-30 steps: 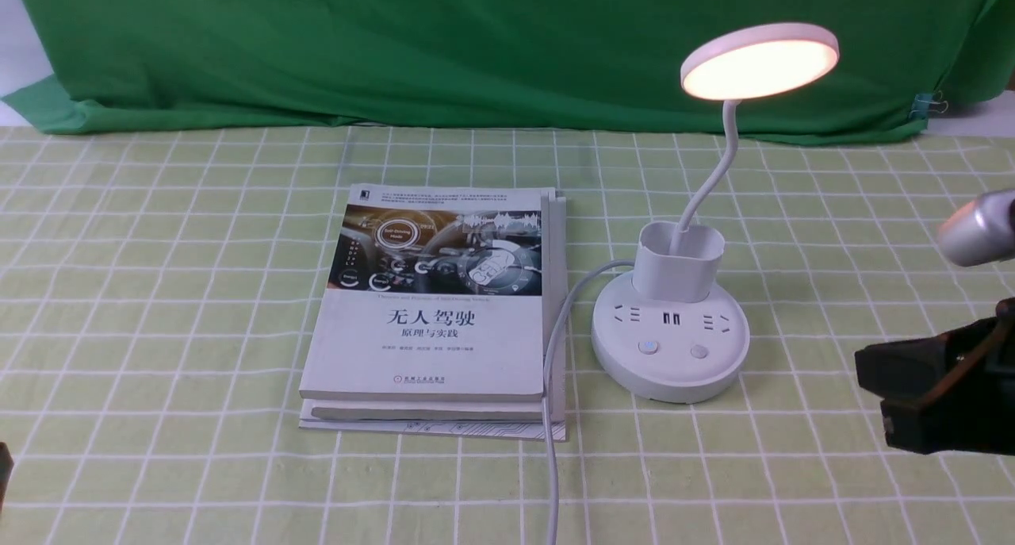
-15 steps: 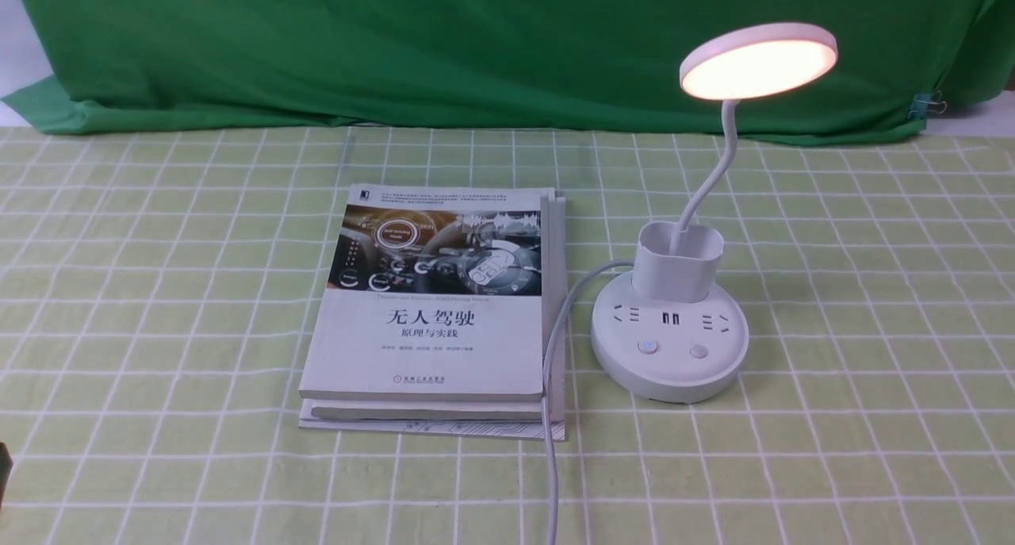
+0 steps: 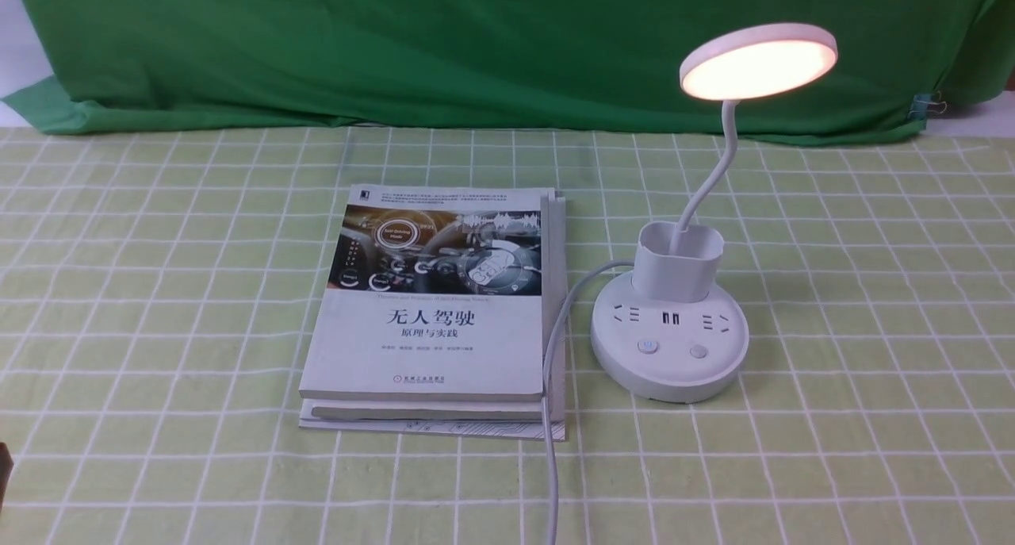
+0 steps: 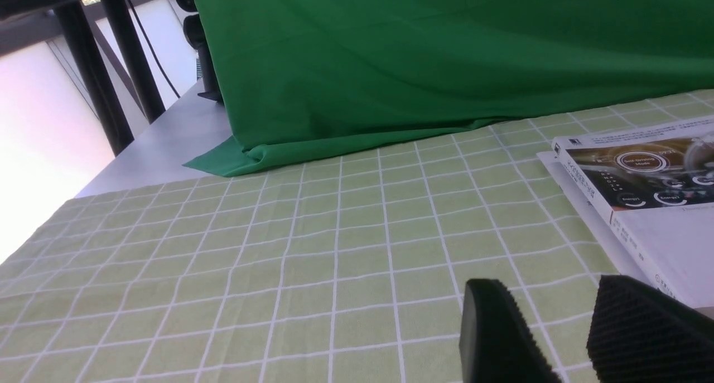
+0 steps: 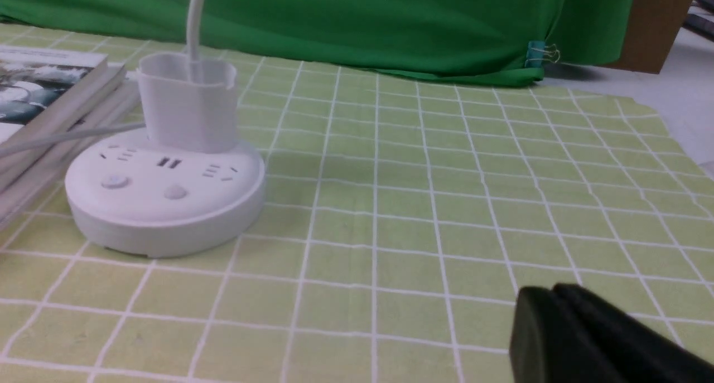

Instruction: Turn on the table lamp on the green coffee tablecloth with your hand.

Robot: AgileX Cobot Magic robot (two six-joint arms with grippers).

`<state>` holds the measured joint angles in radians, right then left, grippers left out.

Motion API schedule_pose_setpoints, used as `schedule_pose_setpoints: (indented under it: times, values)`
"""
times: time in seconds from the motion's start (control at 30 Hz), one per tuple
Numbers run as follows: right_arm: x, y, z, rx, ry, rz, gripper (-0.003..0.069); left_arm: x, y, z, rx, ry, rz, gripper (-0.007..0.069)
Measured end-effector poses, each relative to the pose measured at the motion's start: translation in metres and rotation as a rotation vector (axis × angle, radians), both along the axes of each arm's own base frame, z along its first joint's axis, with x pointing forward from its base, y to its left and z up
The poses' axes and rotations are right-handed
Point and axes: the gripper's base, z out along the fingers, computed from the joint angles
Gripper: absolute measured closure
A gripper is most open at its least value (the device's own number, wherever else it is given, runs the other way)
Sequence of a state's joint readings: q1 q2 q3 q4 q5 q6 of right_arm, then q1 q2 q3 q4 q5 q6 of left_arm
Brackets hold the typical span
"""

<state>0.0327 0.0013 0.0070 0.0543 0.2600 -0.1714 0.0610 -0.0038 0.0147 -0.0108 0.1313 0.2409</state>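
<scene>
The white table lamp [image 3: 670, 347] stands on the green coffee tablecloth [image 3: 158, 291], right of centre. Its disc head [image 3: 757, 61] glows warm. Its base [image 5: 162, 188] with two buttons and the cup holder also show in the right wrist view. My right gripper [image 5: 549, 296] is shut and empty, low over the cloth, well to the right of the lamp and out of the front view. My left gripper [image 4: 549, 299] is open and empty, low over the cloth left of the book. Only a dark sliver of the left arm shows at the front view's left edge.
A stack of books [image 3: 436, 315] lies left of the lamp; it also shows in the left wrist view [image 4: 658, 193]. The lamp's white cord [image 3: 551, 418] runs along the books' right edge toward the front. A dark green backdrop cloth [image 3: 476, 45] hangs behind.
My right arm, seen at the right edge one second ago, has drawn back out of the front view. The lamp stays lit and has not moved.
</scene>
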Motion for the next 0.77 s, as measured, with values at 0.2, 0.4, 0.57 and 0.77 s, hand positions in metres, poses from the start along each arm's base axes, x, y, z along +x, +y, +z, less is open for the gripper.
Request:
schedule_pose_setpoints:
  times: [0.2, 0.4, 0.57, 0.77]
  values:
    - [0.0000, 0.0000, -0.0001, 0.000, 0.001, 0.000, 0.0589, 0.0000, 0.0000, 0.0000, 0.000, 0.000, 0.000, 0.0388]
    - [0.0000, 0.0000, -0.0001, 0.000, 0.001, 0.000, 0.0569, 0.0000, 0.0000, 0.0000, 0.000, 0.000, 0.000, 0.0388]
    - [0.0000, 0.0000, -0.0001, 0.000, 0.001, 0.000, 0.0560, 0.0000, 0.0000, 0.0000, 0.000, 0.000, 0.000, 0.0388]
    - [0.0000, 0.0000, -0.0001, 0.000, 0.001, 0.000, 0.0546, 0.0000, 0.0000, 0.0000, 0.000, 0.000, 0.000, 0.0388]
